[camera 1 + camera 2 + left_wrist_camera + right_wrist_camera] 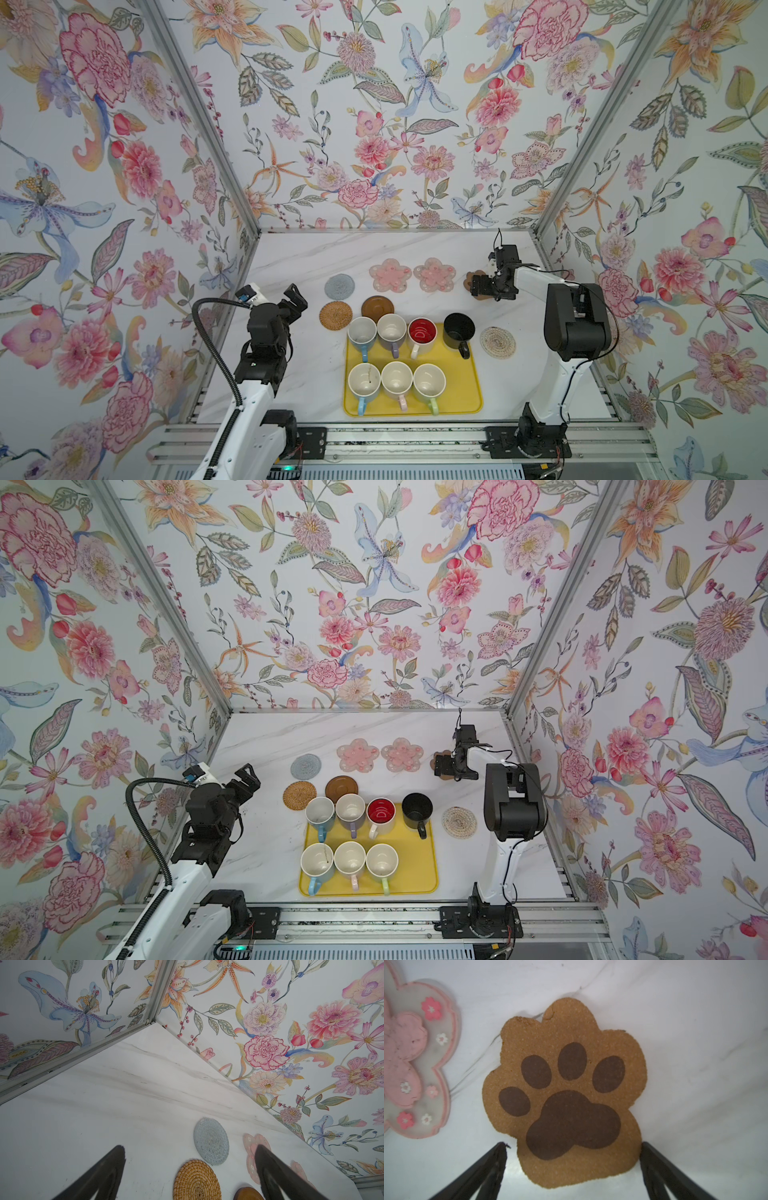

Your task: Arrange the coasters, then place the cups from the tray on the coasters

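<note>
Right gripper (573, 1145) fingers stand nearest the wrist lens, spread fully wide, one on either side of the heel of the paw coaster (566, 1093), and they hold nothing. Whether the tips touch the table (695, 1043) cannot be told. The paw lies flat, just beside a flower coaster (415, 1059), at the right end of a far row: grey-blue coaster (339, 286), second flower coaster (390, 274), first flower, paw. Judgement: the wide stance suits setting this flat mat into line.

Left gripper (296, 300) hangs raised at the table's left, jaws wide apart and empty, aimed toward the grey-blue coaster and the rattan coaster (335, 316). It is probably waiting its turn.

Rattan, wooden disc (377, 306) and rope coaster (497, 341) lie outside the row, close by the tray (469, 399). Rattan and disc crowd its far edge. Arranging appears unfinished.

All seven cups (397, 380) stand upright on the tray, handles toward the robot, none on a coaster. The row's spacing looks meant to leave each cup room.
</note>
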Available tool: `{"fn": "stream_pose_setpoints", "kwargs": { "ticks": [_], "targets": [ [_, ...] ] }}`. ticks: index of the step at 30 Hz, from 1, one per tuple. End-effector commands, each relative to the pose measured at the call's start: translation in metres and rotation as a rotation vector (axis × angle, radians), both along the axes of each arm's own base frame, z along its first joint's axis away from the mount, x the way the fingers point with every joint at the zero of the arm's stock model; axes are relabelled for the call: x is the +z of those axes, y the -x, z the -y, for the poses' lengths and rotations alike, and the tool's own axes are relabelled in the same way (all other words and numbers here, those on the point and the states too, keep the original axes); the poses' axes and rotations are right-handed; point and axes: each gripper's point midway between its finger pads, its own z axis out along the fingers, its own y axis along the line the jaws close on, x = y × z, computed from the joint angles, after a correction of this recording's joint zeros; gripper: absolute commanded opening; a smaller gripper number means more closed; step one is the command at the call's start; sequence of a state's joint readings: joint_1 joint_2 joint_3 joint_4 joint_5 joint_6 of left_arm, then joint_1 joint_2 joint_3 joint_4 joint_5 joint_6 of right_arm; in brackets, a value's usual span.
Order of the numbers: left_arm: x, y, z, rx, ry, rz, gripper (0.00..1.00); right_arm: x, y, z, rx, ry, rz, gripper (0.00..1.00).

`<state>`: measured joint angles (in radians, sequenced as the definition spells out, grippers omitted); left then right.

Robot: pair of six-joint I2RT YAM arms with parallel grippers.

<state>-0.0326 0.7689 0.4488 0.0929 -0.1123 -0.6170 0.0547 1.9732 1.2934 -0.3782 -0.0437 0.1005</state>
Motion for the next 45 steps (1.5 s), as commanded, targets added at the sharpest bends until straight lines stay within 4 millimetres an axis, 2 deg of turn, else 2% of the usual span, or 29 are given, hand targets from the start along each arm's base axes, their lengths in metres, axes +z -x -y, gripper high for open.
{"fn": "stream_pose_setpoints", "kwargs": {
  "ticks": [1, 13, 27, 33, 45],
  "targets": [
    [0.011, 0.001, -0.005, 0.016, -0.028, 0.012, 0.99, -0.012, 0.008, 0.001, 0.006, 0.054, -0.044, 0.99],
    [0.013, 0.005, -0.007, 0.025, -0.035, 0.014, 0.99, -0.016, 0.008, 0.0, 0.02, 0.122, -0.053, 0.99],
    [0.015, 0.007, -0.008, 0.029, -0.036, 0.02, 0.99, -0.021, 0.001, -0.005, 0.021, 0.192, -0.057, 0.92],
    [0.015, 0.008, -0.008, 0.03, -0.035, 0.021, 0.99, -0.015, -0.006, -0.004, -0.006, 0.185, -0.046, 0.92],
    [0.017, 0.011, -0.01, 0.039, -0.048, 0.02, 0.99, -0.021, -0.023, 0.007, -0.056, 0.183, -0.079, 0.91]
  ]
}}
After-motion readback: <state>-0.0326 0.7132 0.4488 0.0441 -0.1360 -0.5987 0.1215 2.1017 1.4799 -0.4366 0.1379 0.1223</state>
